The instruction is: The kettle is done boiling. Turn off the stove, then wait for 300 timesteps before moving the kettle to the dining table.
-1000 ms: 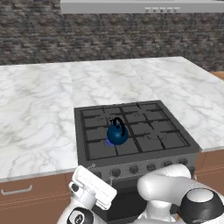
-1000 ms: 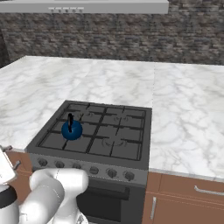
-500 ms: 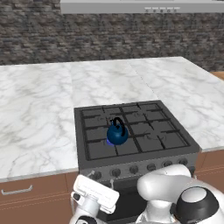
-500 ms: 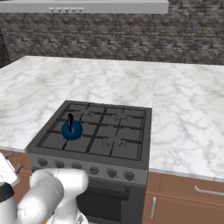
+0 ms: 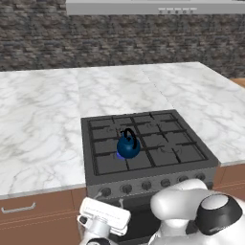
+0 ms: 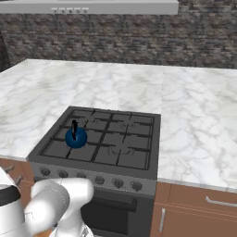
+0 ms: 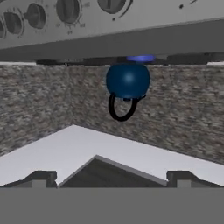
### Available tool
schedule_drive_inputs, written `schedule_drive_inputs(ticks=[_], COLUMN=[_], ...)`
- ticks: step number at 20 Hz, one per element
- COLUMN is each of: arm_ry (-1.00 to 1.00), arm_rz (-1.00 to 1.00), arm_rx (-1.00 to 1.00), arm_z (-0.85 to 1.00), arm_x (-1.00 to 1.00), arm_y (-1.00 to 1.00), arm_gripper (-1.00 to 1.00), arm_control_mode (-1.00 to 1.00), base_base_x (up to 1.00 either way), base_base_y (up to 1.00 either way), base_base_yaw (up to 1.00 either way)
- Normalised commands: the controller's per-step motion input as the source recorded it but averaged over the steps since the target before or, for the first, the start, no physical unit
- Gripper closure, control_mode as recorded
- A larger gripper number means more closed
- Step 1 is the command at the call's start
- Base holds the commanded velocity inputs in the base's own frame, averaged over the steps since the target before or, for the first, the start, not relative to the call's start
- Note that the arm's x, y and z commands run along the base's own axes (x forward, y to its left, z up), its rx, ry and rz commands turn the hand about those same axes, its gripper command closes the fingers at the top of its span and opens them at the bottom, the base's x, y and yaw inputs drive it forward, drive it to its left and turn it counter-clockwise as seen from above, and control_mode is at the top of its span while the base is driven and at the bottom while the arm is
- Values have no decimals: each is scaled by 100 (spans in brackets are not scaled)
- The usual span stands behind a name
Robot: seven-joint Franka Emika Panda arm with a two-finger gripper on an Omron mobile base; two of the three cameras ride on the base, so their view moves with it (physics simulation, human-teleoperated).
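Over the last second the white hand block at the bottom of the left base view has sunk lower and drifted a little toward the middle of the picture, while the stove [image 5: 146, 146], the kettle [image 5: 128, 146] and the counter have kept their places, so it is the arm that has moved and not the base. The kettle sits upright on a grate of the stove's left half, toward the front, with a small blue-violet glow at its foot that I take for the burner's flame. The hand view is rolled right over: the kettle [image 7: 127, 81] hangs upside down in it, the stove's row of knobs [image 7: 68, 9] runs along the top, and the gripper [image 7: 111, 177] shows its two dark tips standing wide apart with nothing between them. It holds nothing. The step in hand looks like turning off the stove, barely begun. To do it well, the hand should come to the stove's front panel low and square, choose the knob that serves the burner under the kettle (which one that is I cannot tell from here), straddle it with the jaws centred, close firmly and turn until the glow dies. The dining table is not to be thought of until the wait is over.
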Motion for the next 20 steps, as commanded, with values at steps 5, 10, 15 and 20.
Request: schedule_drive_inputs(ticks=[5, 10, 15, 20], arm_ry=[23, 18, 6, 2], arm_rz=[15, 17, 17, 9], arm_rx=[0, 0, 1, 2], arm_z=[-22, -33, -15, -8], arm_x=[2, 9, 30, 20], arm_y=[-28, -31, -23, -16], arm_gripper=[-100, -100, -100, -100], arm_control_mode=[-100, -100, -100, -100], base_base_x=[0, 0, 0, 0], base_base_y=[0, 0, 0, 0], base_base_yaw=[0, 0, 0, 0])
